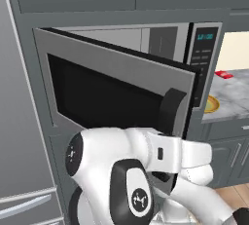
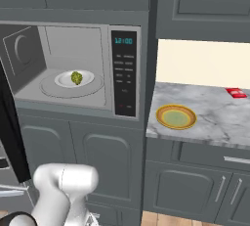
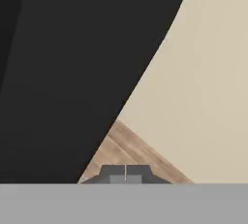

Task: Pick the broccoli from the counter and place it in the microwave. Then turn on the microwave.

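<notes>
The broccoli [image 2: 76, 77] sits on a small white plate [image 2: 61, 79] on the turntable inside the microwave [image 2: 124, 73]. Its door [image 1: 112, 87] hangs partly open, swung out toward me, with the black curved handle [image 1: 170, 109] at its free edge. My arm reaches low past the door's lower right corner. In the hand view my gripper [image 3: 126, 174] is shut with nothing between the touching fingertips [image 3: 138, 174], close beside a black surface. The grey marbled counter [image 2: 215, 117] lies to the right of the microwave.
A round yellow-orange dish [image 2: 176, 117] rests near the counter's left front edge, and a small red object [image 2: 236, 93] lies at the back right. A grey fridge [image 1: 19, 121] stands left of the microwave. Dark cabinets [image 2: 97, 156] sit below, with wooden floor [image 3: 131, 150] underneath.
</notes>
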